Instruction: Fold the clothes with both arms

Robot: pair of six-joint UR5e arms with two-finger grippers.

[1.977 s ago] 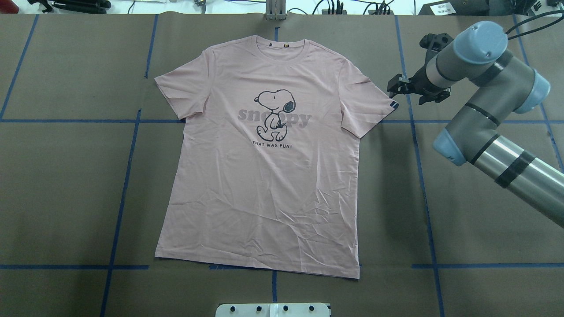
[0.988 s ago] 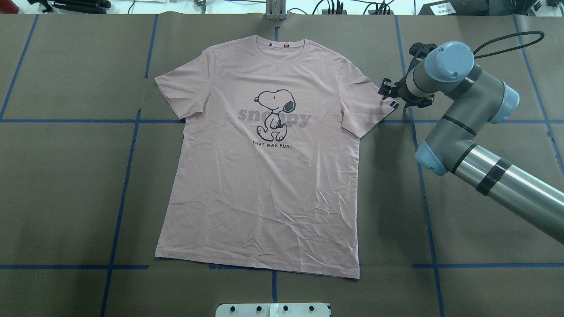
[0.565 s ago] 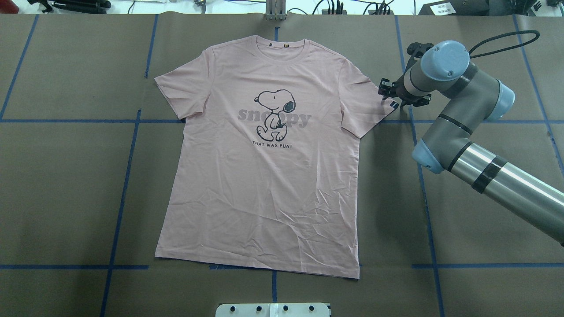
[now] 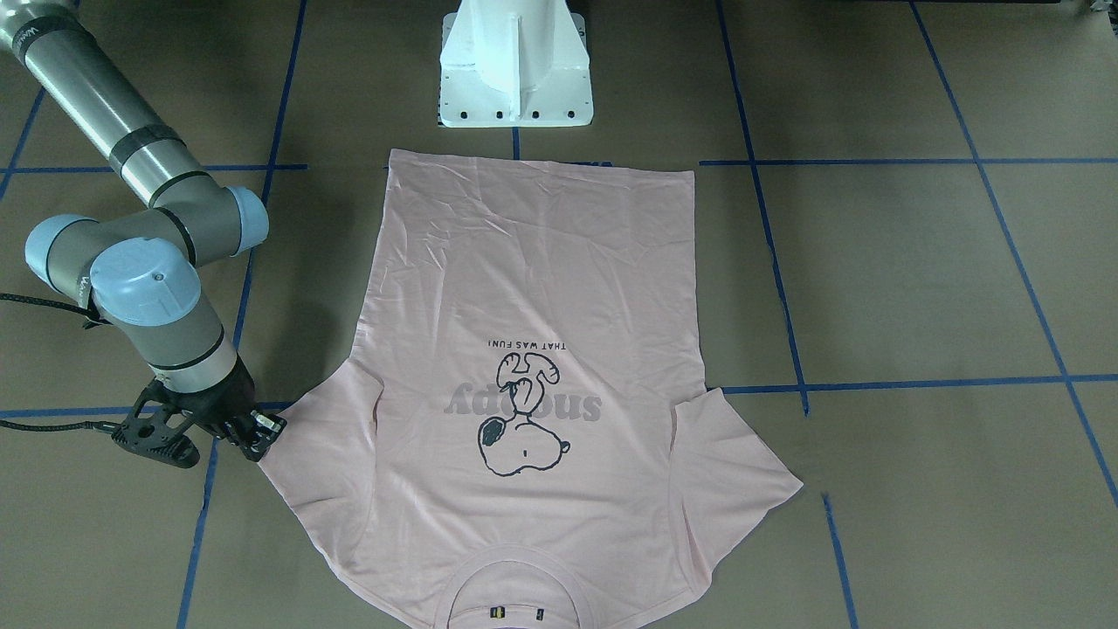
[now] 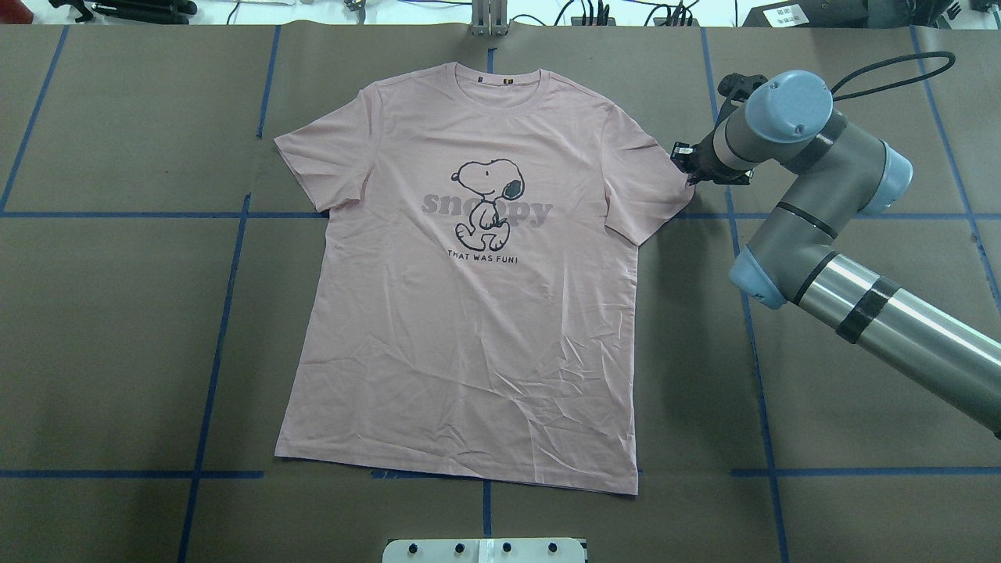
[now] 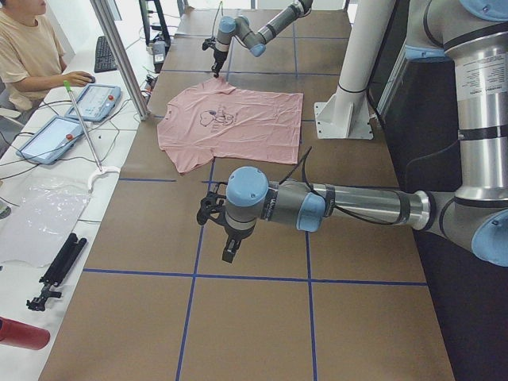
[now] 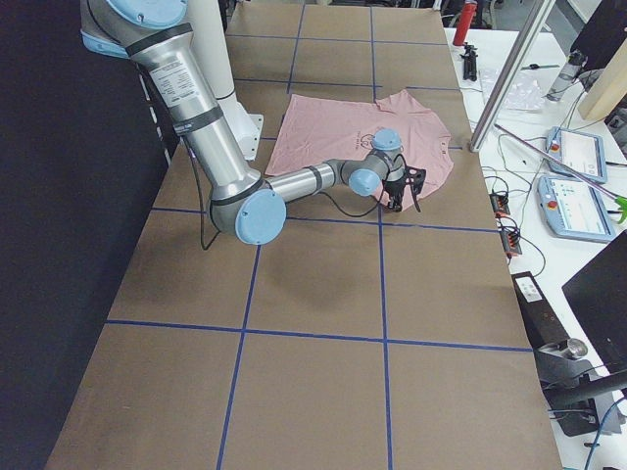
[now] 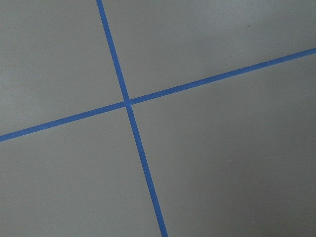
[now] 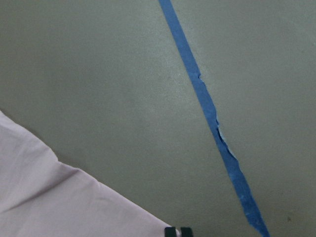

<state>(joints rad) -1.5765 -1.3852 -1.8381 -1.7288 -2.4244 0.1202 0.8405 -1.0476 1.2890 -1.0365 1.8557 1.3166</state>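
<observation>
T-shirt (image 5: 469, 336): flat on the table (image 5: 117, 328), print up, collar away from me.
right gripper (image 5: 691, 170): at the hem of the sleeve (image 5: 649, 176) on my right; clamped shut.
left gripper (image 6: 222, 234): over bare table, well apart; grip unclear.
risk: if I catch one layer or miss the hem, the sleeve could slip on lifting; a lone pull might drag the shirt askew.

The overhead camera is looking forward and down from behind the robot, taking in the whole T-shirt (image 5: 469, 313) on the bench (image 5: 117, 352). The front-facing one is looking steeply down from across, sharing that shirt upside down. Two side cameras are looking along the bench from its ends. Both wrist cameras are sitting close, framing blue tape (image 8: 128, 103); the right one is catching a sleeve edge (image 9: 59, 197).
</observation>
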